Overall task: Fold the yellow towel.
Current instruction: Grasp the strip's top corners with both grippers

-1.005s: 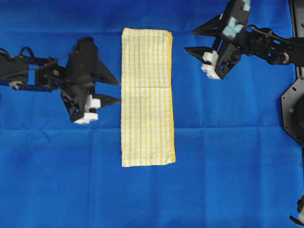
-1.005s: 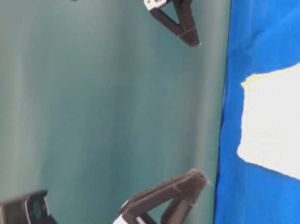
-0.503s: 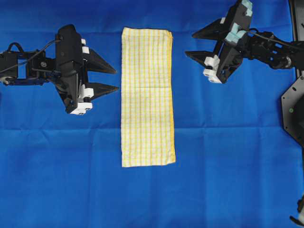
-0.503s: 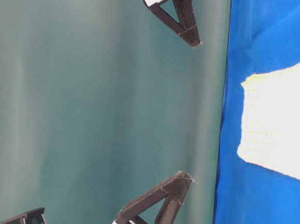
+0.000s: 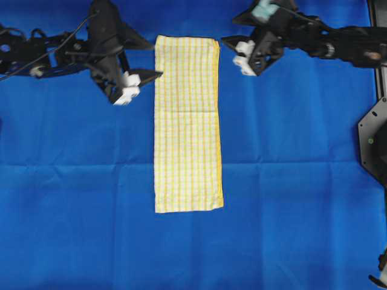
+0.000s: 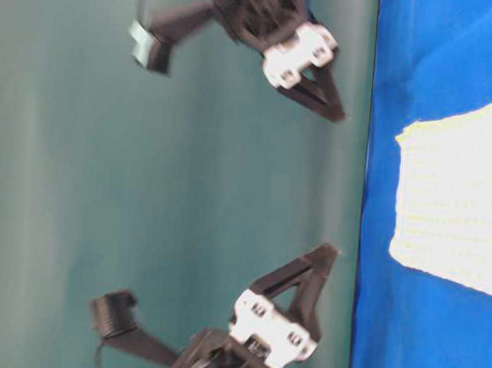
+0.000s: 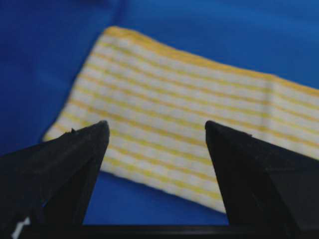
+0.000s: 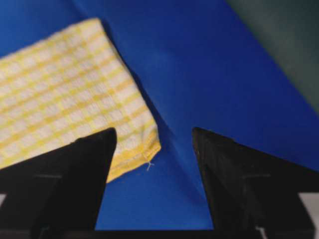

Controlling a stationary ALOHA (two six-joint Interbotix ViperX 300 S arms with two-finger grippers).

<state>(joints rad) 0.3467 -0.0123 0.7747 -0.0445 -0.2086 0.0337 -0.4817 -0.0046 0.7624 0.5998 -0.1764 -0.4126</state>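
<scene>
The towel [image 5: 187, 124] lies flat on the blue sheet [image 5: 290, 211], a long strip that runs away from both grippers toward the bottom of the overhead view. Its top short edge sits between the two grippers. The left gripper [image 5: 145, 60] is just beside the towel's top left corner, and one of its tips nearly meets the left edge. Its jaws are spread wide and hold nothing. In the left wrist view the towel [image 7: 189, 124] lies in front of the jaws and a bit below them. The right gripper [image 5: 233, 51] is near the top right corner, a little farther off than the left one. Its jaws are spread too, and empty. In the right wrist view the corner of the towel [image 8: 75, 89] shows right between the jaws, a bit to the left. I think each gripper needs to go down on its own corner, then both can pull the top edge along the strip to the far end.
</scene>
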